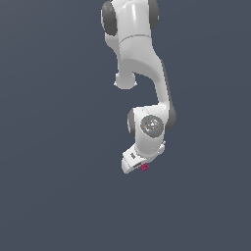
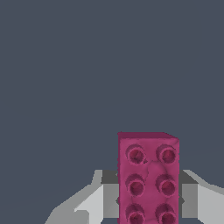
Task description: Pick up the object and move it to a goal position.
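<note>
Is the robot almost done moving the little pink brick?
The grabbing part looks done: in the wrist view the small magenta-red studded brick sits between the grey fingers of the white gripper, which appear closed on its sides. In hand is holding it, seen tucked at the gripper's tip in the exterior view. Left is carrying it to the goal, but no goal marker shows, so I can't tell how far remains.

Block [image 2: 148, 179]: showing as matt magenta-red plastic, its two columns of round studs looking faintly mottled and a little rough.
Gripper [image 2: 148, 201]: its fingers [image 2: 94, 203] flanking the block are appearing as smooth, matt light-grey plastic with darker pads.
Arm [image 1: 142, 73] above the block: reading as smooth white plastic shell, softly glossy, with dark joints.
Ground [image 1: 54, 186]: looking flat, matt slate-grey.
</note>
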Available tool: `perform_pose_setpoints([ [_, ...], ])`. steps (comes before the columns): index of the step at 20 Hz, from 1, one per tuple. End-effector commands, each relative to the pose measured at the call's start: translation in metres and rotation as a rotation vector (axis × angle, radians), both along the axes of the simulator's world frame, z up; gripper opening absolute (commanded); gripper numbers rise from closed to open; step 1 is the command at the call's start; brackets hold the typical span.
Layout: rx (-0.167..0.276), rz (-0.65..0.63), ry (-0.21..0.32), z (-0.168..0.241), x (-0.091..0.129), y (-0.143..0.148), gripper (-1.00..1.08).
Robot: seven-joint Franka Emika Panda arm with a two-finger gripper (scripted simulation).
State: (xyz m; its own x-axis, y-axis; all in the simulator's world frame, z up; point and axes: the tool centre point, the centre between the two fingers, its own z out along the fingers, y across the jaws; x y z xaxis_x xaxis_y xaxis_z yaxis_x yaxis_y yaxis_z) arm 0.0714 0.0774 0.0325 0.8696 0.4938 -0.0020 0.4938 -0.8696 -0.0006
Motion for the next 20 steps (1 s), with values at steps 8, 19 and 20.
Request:
perform_pose_setpoints([
  [8, 0.001, 0.001, -0.002, 0.07, 0.017, 0.041, -1.0],
  [19, 0.001, 0.001, -0.002, 0.108, 0.028, 0.063, -1.0],
  [20, 0.001, 0.001, -0.002, 0.108, 0.028, 0.063, -1.0],
])
